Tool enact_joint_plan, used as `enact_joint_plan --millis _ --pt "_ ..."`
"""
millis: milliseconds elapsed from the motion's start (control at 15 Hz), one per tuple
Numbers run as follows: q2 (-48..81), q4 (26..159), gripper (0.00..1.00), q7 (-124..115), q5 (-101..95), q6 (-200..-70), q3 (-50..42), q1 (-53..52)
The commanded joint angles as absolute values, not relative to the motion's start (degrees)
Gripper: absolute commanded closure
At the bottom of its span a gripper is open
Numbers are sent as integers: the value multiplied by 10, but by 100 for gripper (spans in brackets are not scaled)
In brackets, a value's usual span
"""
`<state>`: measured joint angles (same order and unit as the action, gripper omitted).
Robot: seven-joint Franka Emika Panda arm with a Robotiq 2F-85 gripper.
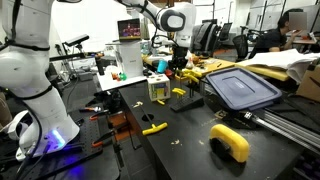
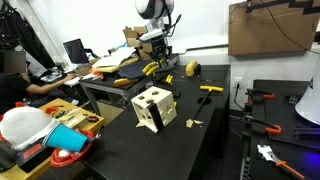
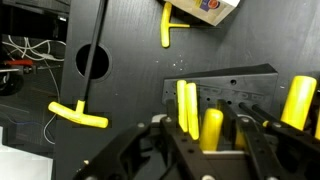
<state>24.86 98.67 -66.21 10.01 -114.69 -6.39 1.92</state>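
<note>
The end effector (image 3: 209, 138) hangs low over a dark grey peg rack (image 3: 245, 85) on the black counter (image 3: 130, 100). Its jaws are part-way open and grip nothing. A short yellow peg (image 3: 212, 128) stands between its fingers (image 3: 168, 142), with a gap on either side. Two slimmer yellow pegs (image 3: 186, 105) stand just inside one finger, and a thicker yellow cylinder (image 3: 298, 100) stands beyond the opposite finger. Ahead of the rack a yellow T-shaped piece (image 3: 78, 114) lies on the counter. Right beside it sits a wooden box (image 3: 212, 8).
</note>
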Motion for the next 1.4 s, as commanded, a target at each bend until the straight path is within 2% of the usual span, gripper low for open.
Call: enact_joint_plan --millis 0,200,267,600,1333 --pt "243 998 23 -655 82 -1175 -65 9" --pt "235 1007 2 -652 65 -1201 -65 1" --pt "232 1009 0 -653 60 -1210 -65 -1" --pt "200 1023 0 -601 51 -1234 -57 -2" --pt "98 1059 0 -345 46 -1173 -41 -1"
